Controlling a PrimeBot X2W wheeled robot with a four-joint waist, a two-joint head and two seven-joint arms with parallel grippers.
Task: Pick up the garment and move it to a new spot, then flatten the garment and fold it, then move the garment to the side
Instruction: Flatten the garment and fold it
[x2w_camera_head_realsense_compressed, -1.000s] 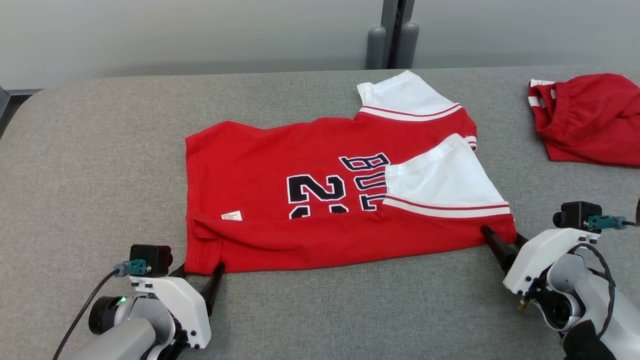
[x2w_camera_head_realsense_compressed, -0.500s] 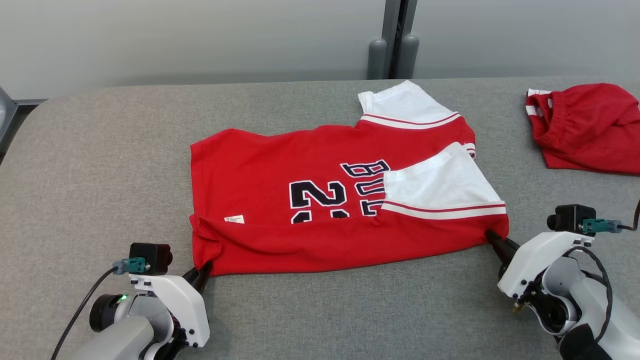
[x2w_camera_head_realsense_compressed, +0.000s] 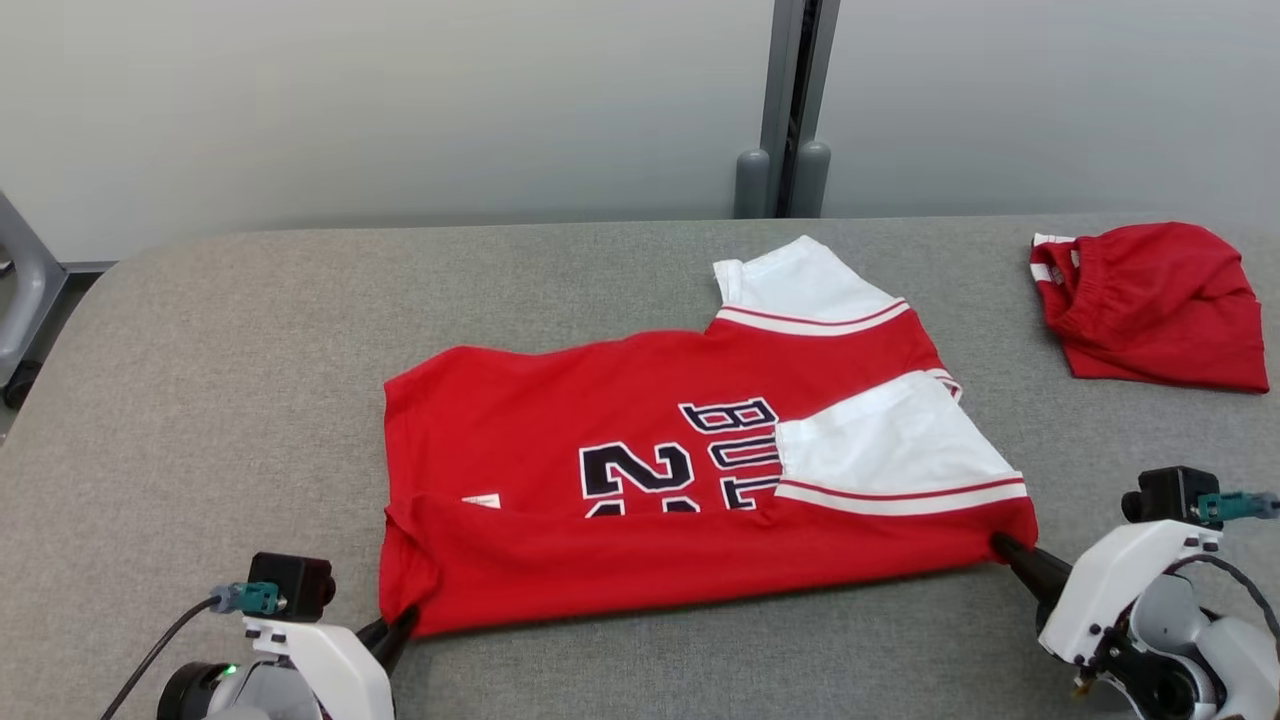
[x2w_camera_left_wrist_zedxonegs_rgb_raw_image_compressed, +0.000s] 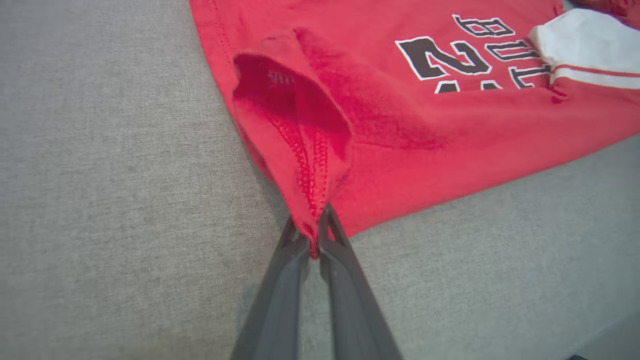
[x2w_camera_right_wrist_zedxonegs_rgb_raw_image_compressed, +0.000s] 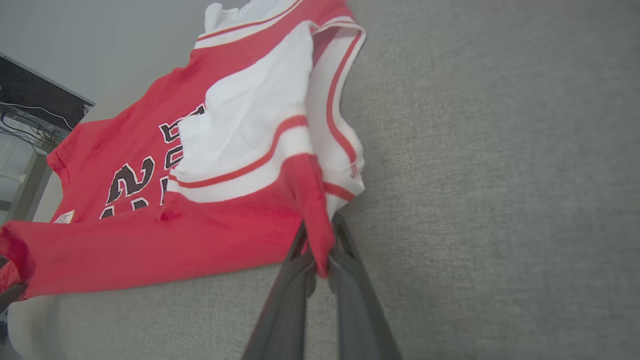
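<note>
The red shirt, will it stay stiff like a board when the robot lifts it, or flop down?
Probably flop: the red shirt bunches into soft folds where the left gripper and right gripper pinch its corners. The middle would likely sag between them. It looks thin, so probably light.

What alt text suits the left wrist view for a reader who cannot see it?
The left gripper is shut on a hem corner of a red jersey lying on a grey table, the cloth puckered at the pinch. At upper right show black numerals and a white sleeve.
</note>
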